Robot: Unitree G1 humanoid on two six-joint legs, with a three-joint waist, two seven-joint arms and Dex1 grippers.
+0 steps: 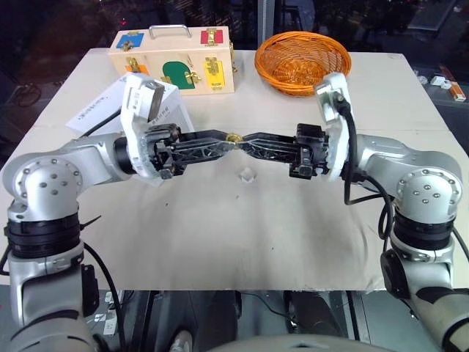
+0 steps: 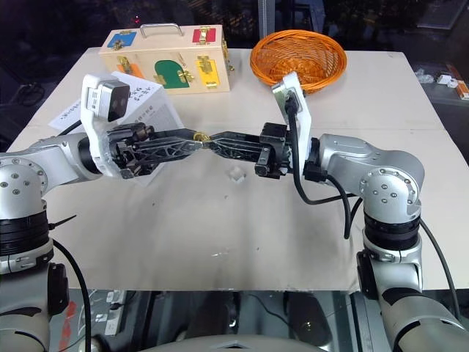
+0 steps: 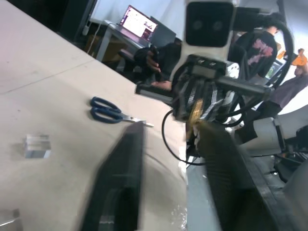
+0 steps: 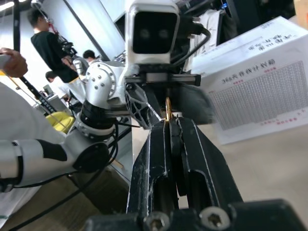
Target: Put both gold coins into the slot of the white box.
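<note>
Beige board covers the table [image 1: 242, 242], and everything sits on or above it. At its far left the white box [image 2: 146, 110] rests behind the left arm, its fine grid panel facing the right wrist camera; the slot cannot be made out. Beside it stand a pale wooden case [image 1: 176, 62] with coloured doors and an orange wicker basket [image 1: 302, 60]. Above the middle of the table the two grippers meet tip to tip, both pointing level. The right gripper [image 4: 169, 124] has its fingers pressed together on a gold coin [image 1: 234, 137] — the disc stands on edge at its tips. The left gripper [image 3: 168, 132] has its fingers apart on either side of that coin. A small clear block [image 1: 248, 175] lies on the table just below the meeting point.
</note>
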